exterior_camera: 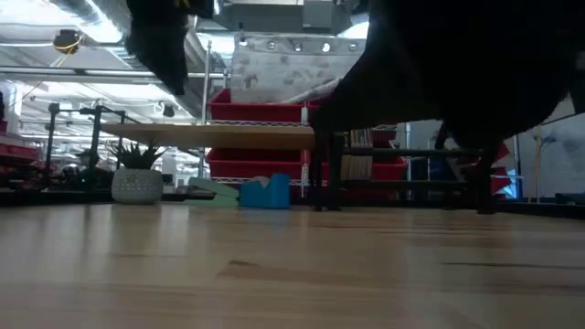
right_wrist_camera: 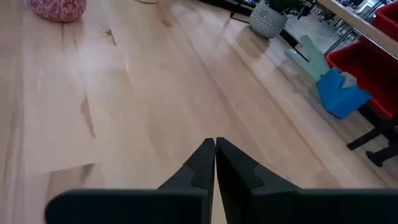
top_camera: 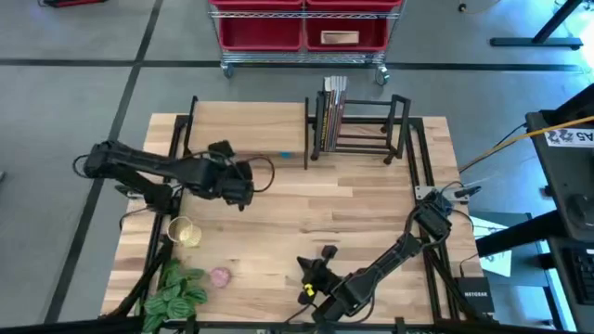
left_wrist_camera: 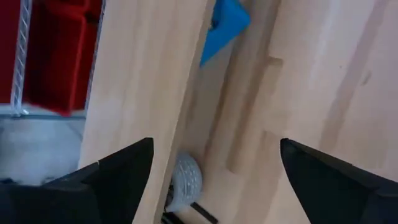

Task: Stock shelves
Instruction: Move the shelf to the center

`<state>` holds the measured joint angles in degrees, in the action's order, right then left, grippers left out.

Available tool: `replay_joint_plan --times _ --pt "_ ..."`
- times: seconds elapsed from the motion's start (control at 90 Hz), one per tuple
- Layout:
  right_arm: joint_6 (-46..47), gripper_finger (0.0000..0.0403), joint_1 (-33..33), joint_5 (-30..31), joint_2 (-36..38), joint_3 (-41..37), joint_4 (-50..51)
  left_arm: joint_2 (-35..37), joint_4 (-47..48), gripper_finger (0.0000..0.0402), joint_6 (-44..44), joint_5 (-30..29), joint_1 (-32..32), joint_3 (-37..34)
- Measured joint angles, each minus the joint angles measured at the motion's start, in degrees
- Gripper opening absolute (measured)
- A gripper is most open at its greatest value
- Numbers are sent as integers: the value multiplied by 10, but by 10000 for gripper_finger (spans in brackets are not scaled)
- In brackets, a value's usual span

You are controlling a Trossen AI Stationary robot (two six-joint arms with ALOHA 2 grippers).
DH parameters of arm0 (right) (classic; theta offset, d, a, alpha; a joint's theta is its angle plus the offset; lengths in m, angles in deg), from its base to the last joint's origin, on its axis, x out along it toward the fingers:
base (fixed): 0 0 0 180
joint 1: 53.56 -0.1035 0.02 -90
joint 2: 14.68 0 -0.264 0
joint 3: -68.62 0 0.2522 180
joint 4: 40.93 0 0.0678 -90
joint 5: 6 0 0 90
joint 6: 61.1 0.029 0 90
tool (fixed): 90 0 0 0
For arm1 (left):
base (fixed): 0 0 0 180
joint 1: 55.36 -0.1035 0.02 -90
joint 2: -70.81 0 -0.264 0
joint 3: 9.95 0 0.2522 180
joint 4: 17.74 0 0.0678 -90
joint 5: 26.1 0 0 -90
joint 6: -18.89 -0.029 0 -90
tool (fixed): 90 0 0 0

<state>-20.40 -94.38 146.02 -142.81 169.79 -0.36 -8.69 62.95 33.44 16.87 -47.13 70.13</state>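
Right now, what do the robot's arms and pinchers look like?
Both arms are black and jointed, with thin cables running along them. The left gripper has two dark, wedge-shaped fingers. The right gripper has two dark pointed fingers, and there are small yellow markings near it in the high view.

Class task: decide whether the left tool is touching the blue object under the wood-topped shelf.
Apart. The left wrist view shows the open left tool empty, with bare table between its fingers and the blue object.

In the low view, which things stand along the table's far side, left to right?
White textured pot with a green plant → blue plastic block → black open-frame metal book rack holding books.
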Motion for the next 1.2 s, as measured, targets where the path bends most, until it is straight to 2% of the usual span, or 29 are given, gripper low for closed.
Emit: replay_joint_plan --times 0.089,0.189,0.489,0.778,1.2 --pt "0 0 0 -1 0 0 -1 0 -34 338 2 -12 -1 -42" --pt "0 0 0 -1 -3 0 -2 0 -90 338 3 -54 3 -91" --pt "0 0 11 -16 -5 0 -4 0 -284 337 -70 -144 -43 -219" --pt "-6 0 27 -41 -5 0 -19 1 -414 337 -135 -175 -96 -296" --pt "-16 0 30 -58 -5 0 -32 1 -543 337 -228 -173 -134 -331"
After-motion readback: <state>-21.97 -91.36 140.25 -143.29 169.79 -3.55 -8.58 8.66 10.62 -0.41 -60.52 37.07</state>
